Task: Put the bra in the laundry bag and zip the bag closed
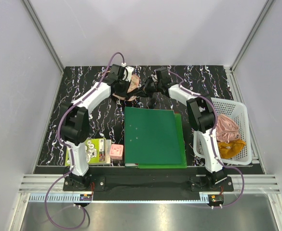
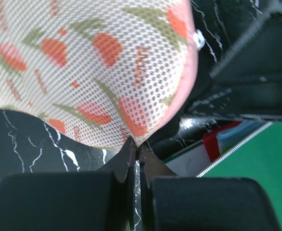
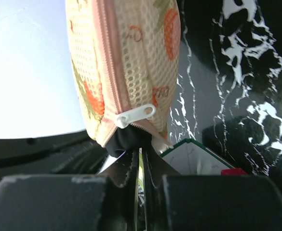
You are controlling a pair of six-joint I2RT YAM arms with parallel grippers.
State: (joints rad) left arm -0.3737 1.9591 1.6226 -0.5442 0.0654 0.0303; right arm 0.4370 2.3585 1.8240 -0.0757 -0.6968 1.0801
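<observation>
The laundry bag point(image 1: 134, 83), peach mesh printed with red watermelon slices, is held up between both arms over the far middle of the table. My left gripper point(image 2: 136, 144) is shut on the lower edge of the bag point(image 2: 92, 62). In the right wrist view the bag point(image 3: 126, 53) hangs edge-on with its pink zip facing me. The white zip pull point(image 3: 136, 115) sits near the bottom end. Below the pull, black fabric of the bra point(image 3: 125, 139) bulges from the gap in the zip. My right gripper point(image 3: 141, 153) is shut on that lower end of the bag. From above, the left gripper point(image 1: 123, 86) and right gripper point(image 1: 148, 87) flank the bag.
A green folder point(image 1: 153, 137) lies in the middle of the black marbled table point(image 1: 83, 86). A white basket point(image 1: 241, 113) at the right holds a pink cloth point(image 1: 226, 126) and a mustard cloth point(image 1: 230, 147). A pink block point(image 1: 116, 152) and a booklet point(image 1: 90, 151) lie near the left arm's base.
</observation>
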